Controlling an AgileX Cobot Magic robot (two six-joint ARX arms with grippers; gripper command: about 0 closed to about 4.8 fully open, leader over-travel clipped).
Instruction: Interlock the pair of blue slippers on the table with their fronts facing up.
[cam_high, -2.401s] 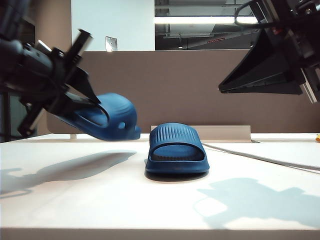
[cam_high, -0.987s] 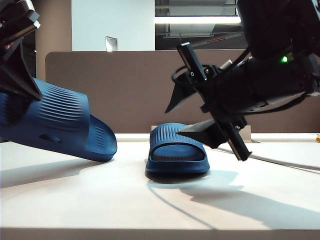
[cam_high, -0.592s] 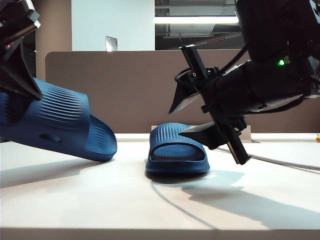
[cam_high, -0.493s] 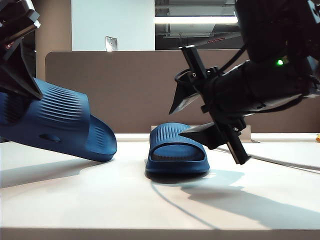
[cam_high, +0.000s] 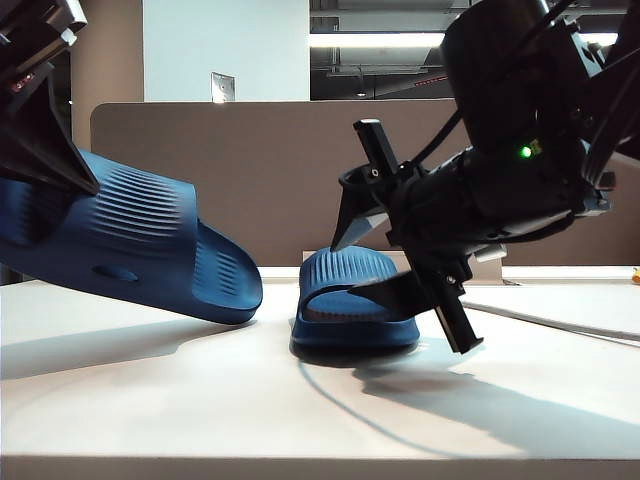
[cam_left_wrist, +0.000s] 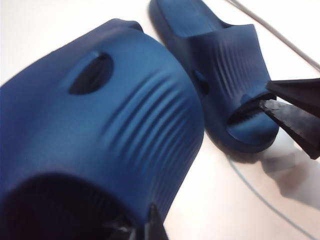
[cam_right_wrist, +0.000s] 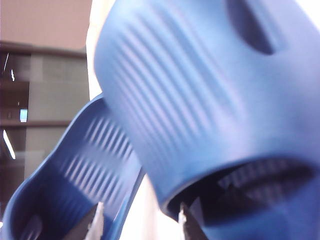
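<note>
Two blue slippers show. One slipper (cam_high: 130, 240) (cam_left_wrist: 100, 130) hangs tilted at the left, its toe end low over the table (cam_high: 300, 410), with my left gripper (cam_high: 55, 165) (cam_left_wrist: 142, 231) shut on its strap edge. The other slipper (cam_high: 350, 300) (cam_left_wrist: 225, 65) (cam_right_wrist: 200, 90) lies flat in the middle of the table. My right gripper (cam_high: 345, 268) (cam_right_wrist: 138, 222) stands open right at this slipper's strap, holding nothing; one fingertip (cam_right_wrist: 182, 220) is by the strap's opening. The right wrist view also shows the held slipper (cam_right_wrist: 70, 175) behind.
A brown divider panel (cam_high: 280, 170) runs along the table's back edge. A thin cable (cam_high: 545, 322) (cam_left_wrist: 260, 22) lies across the table to the right of the flat slipper. A small orange object (cam_high: 635, 275) sits at the far right edge.
My right gripper has come down and leftward, closer onto the flat slipper's strap, with its wrist turned a lot. The held slipper has shifted slightly rightward toward the flat slipper.
</note>
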